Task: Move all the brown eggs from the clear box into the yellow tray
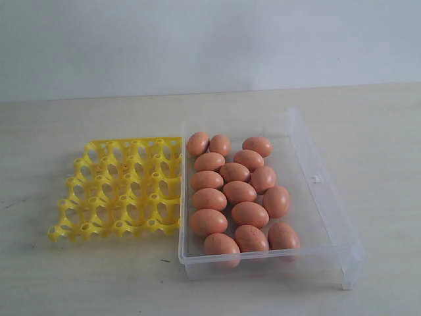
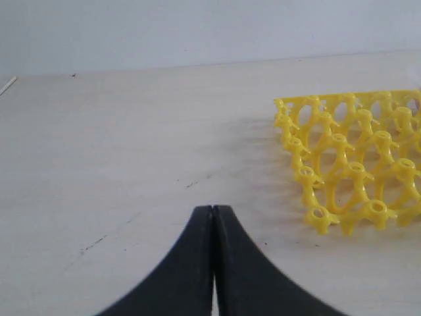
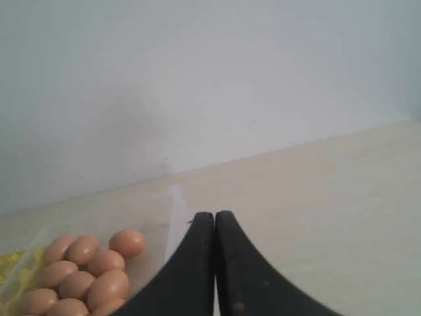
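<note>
Jaws on the left gripper (image 2: pixel 212 212) and the right gripper (image 3: pixel 214 217) are pressed together, gripping nothing. All the brown eggs (image 1: pixel 239 191) lie clustered inside the clear box (image 1: pixel 325 224), crowded toward its wall next to the yellow tray (image 1: pixel 131 142), which sits just beside that wall.

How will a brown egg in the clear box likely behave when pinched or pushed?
The brown eggs look smooth and oval, so one would probably slip in a pinch and roll if nudged. They lie loose and touching in the clear box, so pushing one likely shifts its neighbours.
</note>
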